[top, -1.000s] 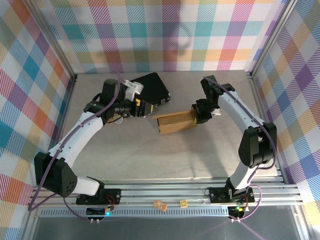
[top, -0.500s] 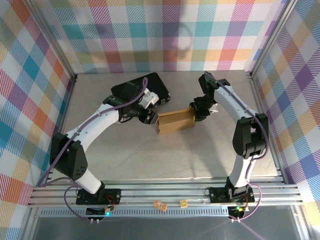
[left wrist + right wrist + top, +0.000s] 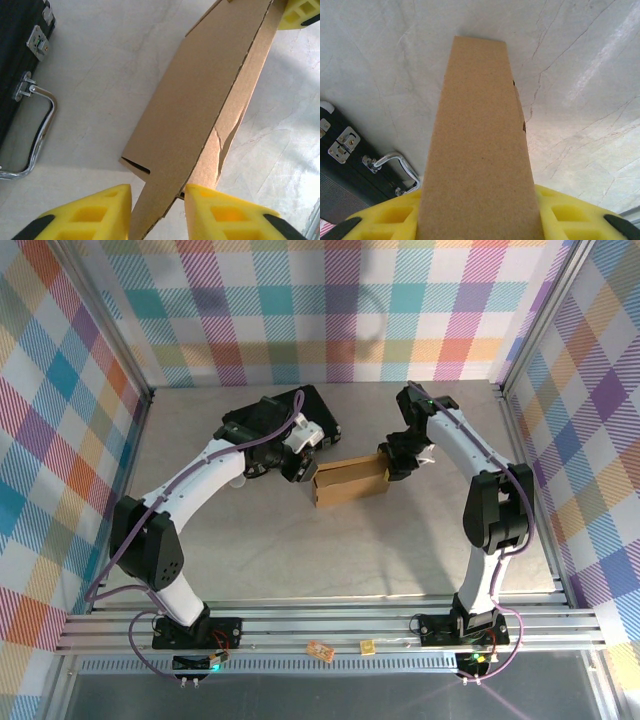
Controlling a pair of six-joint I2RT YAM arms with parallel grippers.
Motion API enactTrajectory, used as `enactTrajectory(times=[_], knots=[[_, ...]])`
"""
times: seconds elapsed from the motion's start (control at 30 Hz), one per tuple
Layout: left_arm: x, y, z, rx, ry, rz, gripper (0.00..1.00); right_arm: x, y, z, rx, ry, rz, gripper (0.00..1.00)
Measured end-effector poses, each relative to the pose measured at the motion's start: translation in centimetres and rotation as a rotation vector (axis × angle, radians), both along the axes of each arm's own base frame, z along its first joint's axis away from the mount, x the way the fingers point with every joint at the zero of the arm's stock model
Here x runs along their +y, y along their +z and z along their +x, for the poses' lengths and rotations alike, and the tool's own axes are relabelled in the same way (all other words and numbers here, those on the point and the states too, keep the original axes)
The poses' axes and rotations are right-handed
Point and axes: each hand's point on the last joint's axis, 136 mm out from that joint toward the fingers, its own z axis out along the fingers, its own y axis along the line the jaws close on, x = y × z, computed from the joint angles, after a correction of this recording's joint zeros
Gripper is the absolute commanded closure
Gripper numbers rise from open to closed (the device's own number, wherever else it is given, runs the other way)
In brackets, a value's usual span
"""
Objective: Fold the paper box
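Observation:
The paper box [image 3: 350,480] is a brown cardboard piece lying long-ways in the middle of the table. My left gripper [image 3: 303,465] is at its left end. In the left wrist view the box's end flap [image 3: 200,115] runs down between my yellow fingers [image 3: 90,215], and the left gripper [image 3: 157,215] is closing on it from both sides. My right gripper [image 3: 392,462] holds the box's right end. In the right wrist view the box [image 3: 480,125] stretches away from the right gripper [image 3: 480,220], whose yellow pads press on both its sides.
A black hard case [image 3: 290,415] with a metal handle [image 3: 35,135] lies just behind the left gripper, close to the box's left end; it is also in the right wrist view as the black case [image 3: 345,165]. Aluminium rails and plaid walls border the table.
My left arm swung right from beside the black case to the box's left end, and its jaws narrowed around the flap. The right gripper kept its hold, shifting slightly back.

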Motion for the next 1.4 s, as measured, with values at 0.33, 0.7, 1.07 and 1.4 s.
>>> enactTrajectory(times=[0.33,0.7,1.07,1.4], knots=[[0.18,-0.74,-0.23,0.028,0.006,0.022,0.78,0.11,0.00,0.31,-0.002,0.000,0.002,0.61],[0.68,-0.51,-0.20,0.029,0.025,0.057,0.76,0.03,-0.02,0.61,-0.001,-0.009,0.006,0.60],[0.80,-0.56,-0.18,0.040,0.048,0.059,0.90,0.19,-0.02,0.84,0.004,-0.020,0.013,0.60],[0.26,-0.44,-0.20,0.116,0.199,0.019,1.00,0.20,-0.03,0.92,0.004,-0.025,0.015,0.61]])
